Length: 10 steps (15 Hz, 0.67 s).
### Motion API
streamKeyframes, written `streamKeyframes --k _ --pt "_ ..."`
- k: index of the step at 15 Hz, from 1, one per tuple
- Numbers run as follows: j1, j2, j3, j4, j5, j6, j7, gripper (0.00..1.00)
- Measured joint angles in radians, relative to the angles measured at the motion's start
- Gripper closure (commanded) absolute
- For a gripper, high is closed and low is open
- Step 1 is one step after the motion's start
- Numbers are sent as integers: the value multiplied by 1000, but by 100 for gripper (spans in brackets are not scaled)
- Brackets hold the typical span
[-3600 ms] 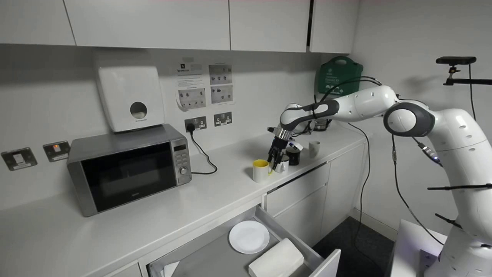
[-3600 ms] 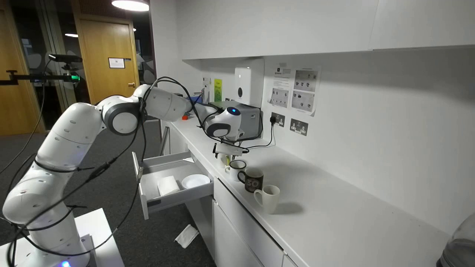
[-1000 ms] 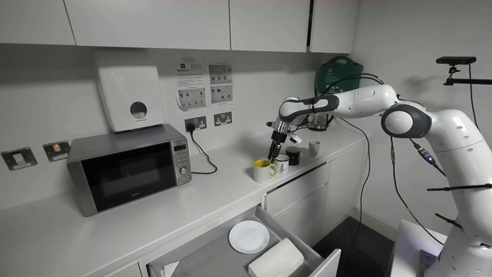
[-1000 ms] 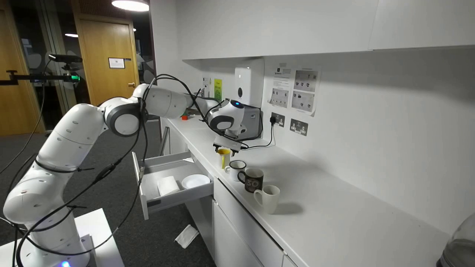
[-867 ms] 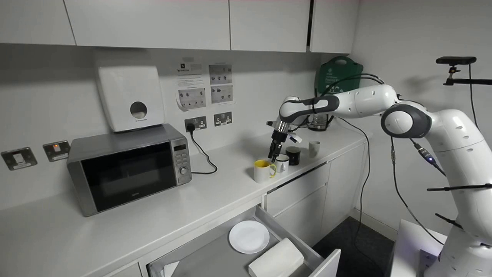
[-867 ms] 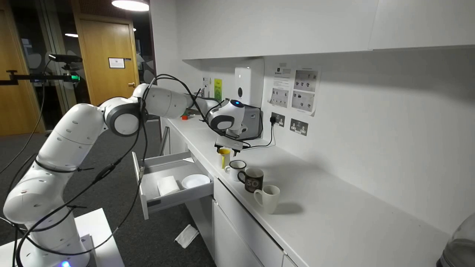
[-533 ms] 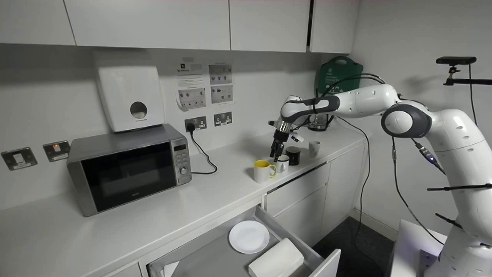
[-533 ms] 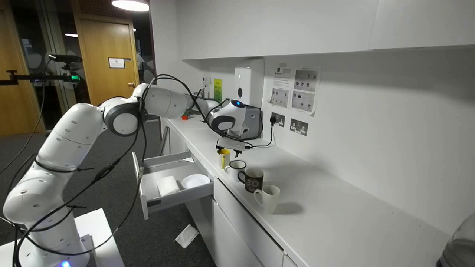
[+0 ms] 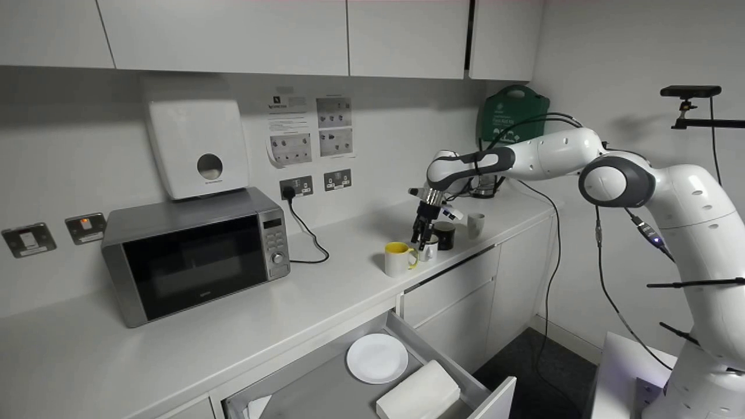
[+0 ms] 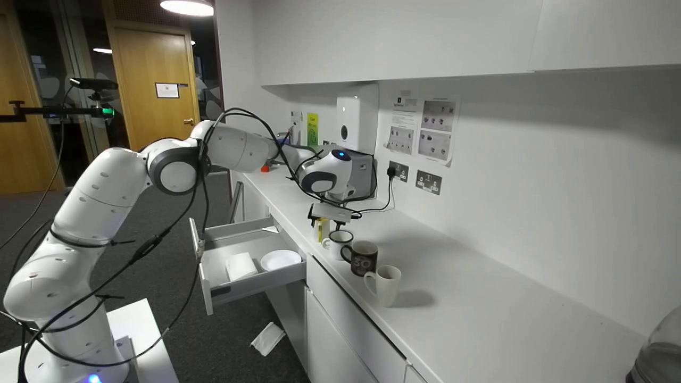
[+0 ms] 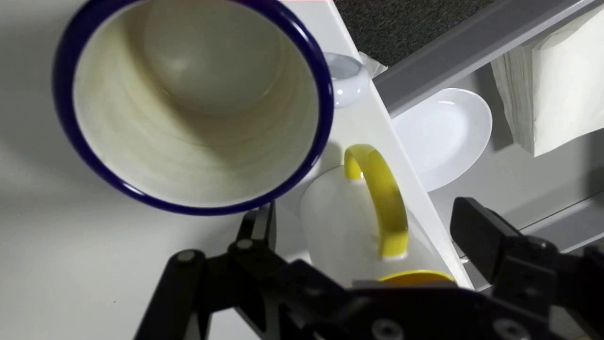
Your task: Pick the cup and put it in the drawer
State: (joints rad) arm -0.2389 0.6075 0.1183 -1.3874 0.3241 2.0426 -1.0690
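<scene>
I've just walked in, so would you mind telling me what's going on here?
A robot arm is working at a kitchen counter, set on putting the yellow-handled white mug into the drawer. Its gripper is open near that mug and a blue-rimmed white mug, holding nothing. The yellow-handled one stands upright on the counter, not yet picked up. The drawer is pulled out below, with a white plate and a stack of paper towels in it.

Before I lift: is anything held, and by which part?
Nothing is held: the gripper stands open, and the yellow-handled cup rests on the counter.
</scene>
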Motion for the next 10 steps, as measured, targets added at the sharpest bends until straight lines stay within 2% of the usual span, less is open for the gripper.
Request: streamKeyframes --k 10 --pt "-1 -45 1 -82 109 9 -82 0"
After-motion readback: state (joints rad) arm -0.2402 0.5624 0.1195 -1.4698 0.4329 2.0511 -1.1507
